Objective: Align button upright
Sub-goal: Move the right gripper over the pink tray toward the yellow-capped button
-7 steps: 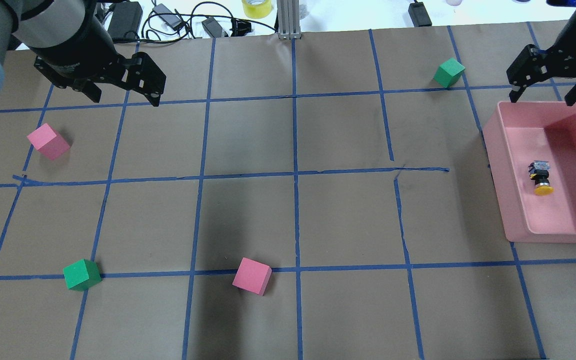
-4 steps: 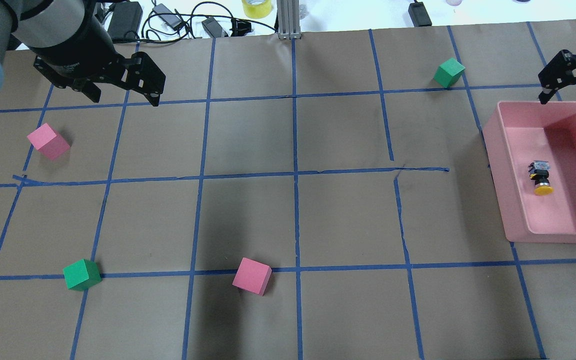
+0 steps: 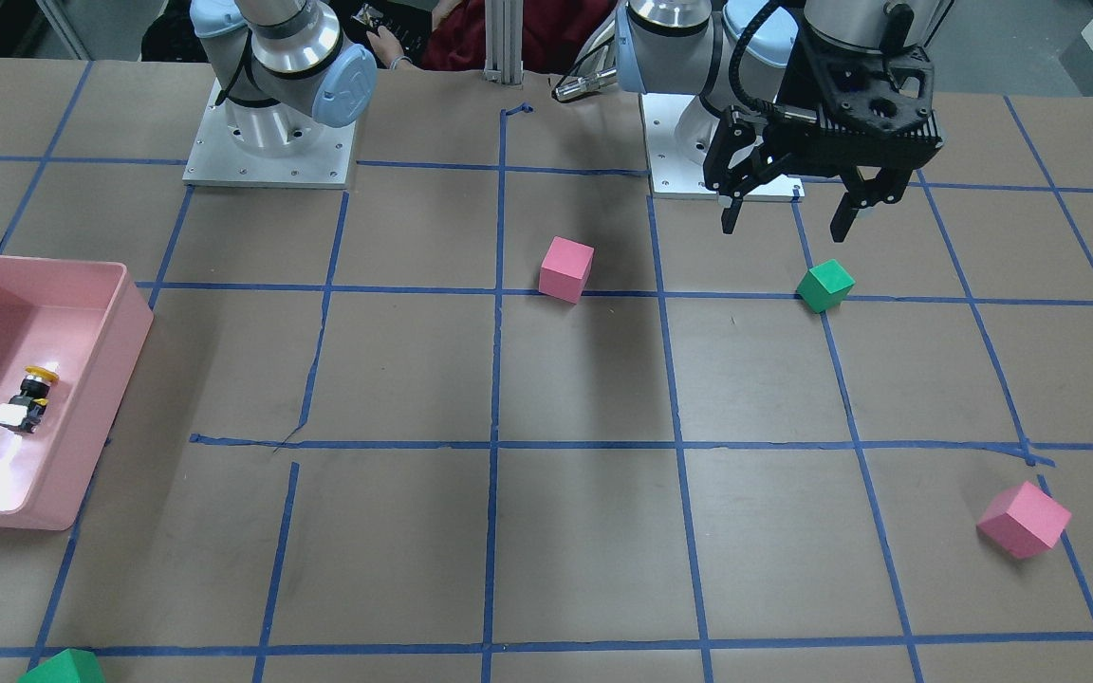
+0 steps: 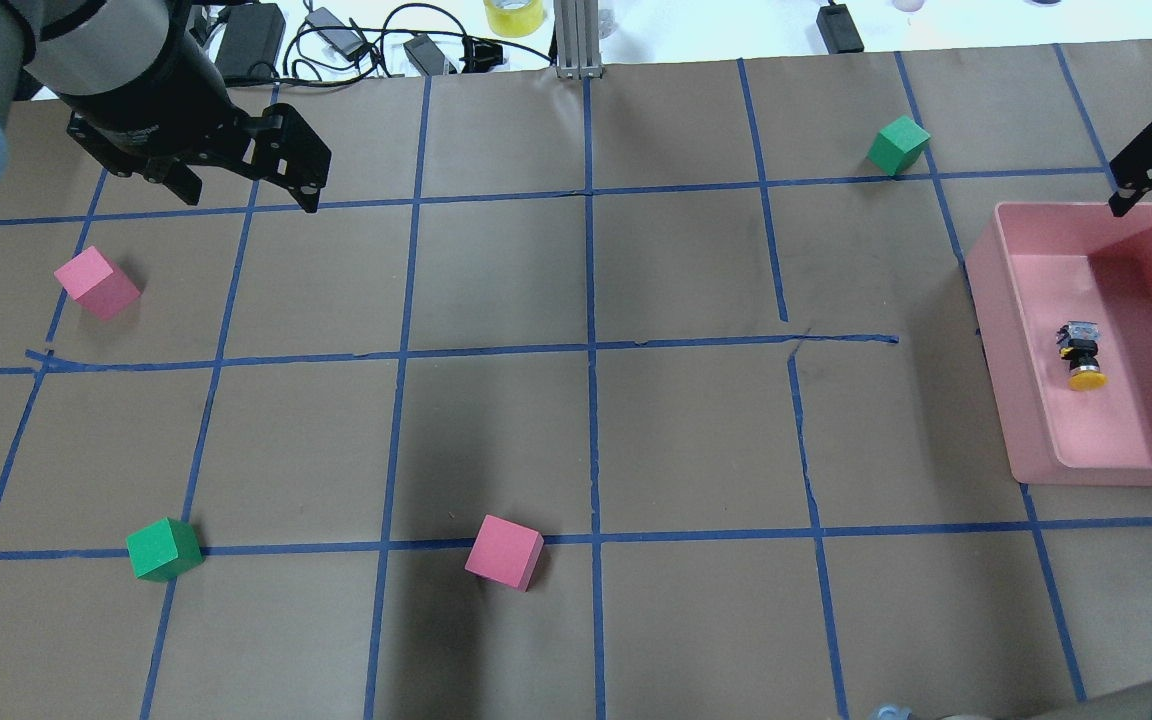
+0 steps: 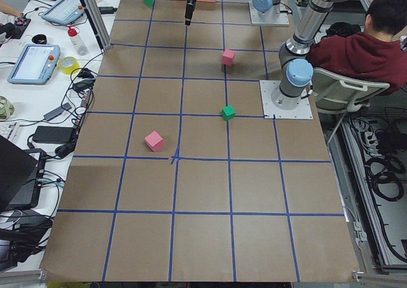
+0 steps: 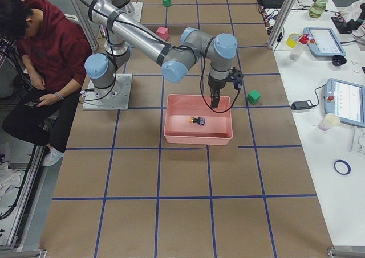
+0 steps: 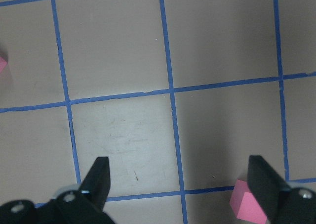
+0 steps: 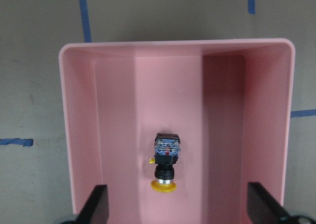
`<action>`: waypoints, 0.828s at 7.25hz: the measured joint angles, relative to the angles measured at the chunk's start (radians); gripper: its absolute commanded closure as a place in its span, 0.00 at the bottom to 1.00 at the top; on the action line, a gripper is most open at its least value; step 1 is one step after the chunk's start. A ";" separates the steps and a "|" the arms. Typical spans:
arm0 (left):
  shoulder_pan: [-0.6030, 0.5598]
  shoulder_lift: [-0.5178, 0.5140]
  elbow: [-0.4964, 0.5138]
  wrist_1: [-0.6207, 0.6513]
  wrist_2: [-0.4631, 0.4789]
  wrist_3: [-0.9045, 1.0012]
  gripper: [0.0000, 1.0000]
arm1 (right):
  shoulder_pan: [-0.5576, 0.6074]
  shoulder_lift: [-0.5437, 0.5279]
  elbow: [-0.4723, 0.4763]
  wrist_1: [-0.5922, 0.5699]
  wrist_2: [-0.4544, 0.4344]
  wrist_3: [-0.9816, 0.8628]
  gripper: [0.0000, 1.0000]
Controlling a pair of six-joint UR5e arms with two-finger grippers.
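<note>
The button (image 4: 1083,355) lies on its side on the floor of the pink bin (image 4: 996,330), its yellow cap pointing toward the robot's side of the table. It also shows in the front view (image 3: 27,398) and the right wrist view (image 8: 165,162). My right gripper (image 8: 177,187) is open and empty, hovering high over the bin, apart from the button. In the overhead view only one of its fingers (image 4: 1134,172) shows, at the right edge. My left gripper (image 4: 251,200) is open and empty above the table's far left.
Pink cubes (image 4: 96,283) (image 4: 504,551) and green cubes (image 4: 164,549) (image 4: 898,144) lie scattered on the brown paper with its blue tape grid. Cables and a yellow tape roll (image 4: 514,14) lie beyond the far edge. A seated person (image 6: 40,47) is by the robot bases.
My right gripper has moved toward the overhead view's right edge, so most of it is now out of frame. The left gripper, button and cubes have not moved.
</note>
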 measured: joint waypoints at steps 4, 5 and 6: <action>0.001 0.000 0.001 0.000 0.000 -0.002 0.00 | -0.036 0.034 0.081 -0.075 0.010 0.014 0.00; 0.001 0.000 0.001 0.000 0.000 -0.002 0.00 | -0.035 0.034 0.113 -0.111 0.010 0.025 0.00; 0.001 0.000 0.001 0.000 0.000 -0.002 0.00 | -0.032 0.035 0.140 -0.149 0.009 0.038 0.00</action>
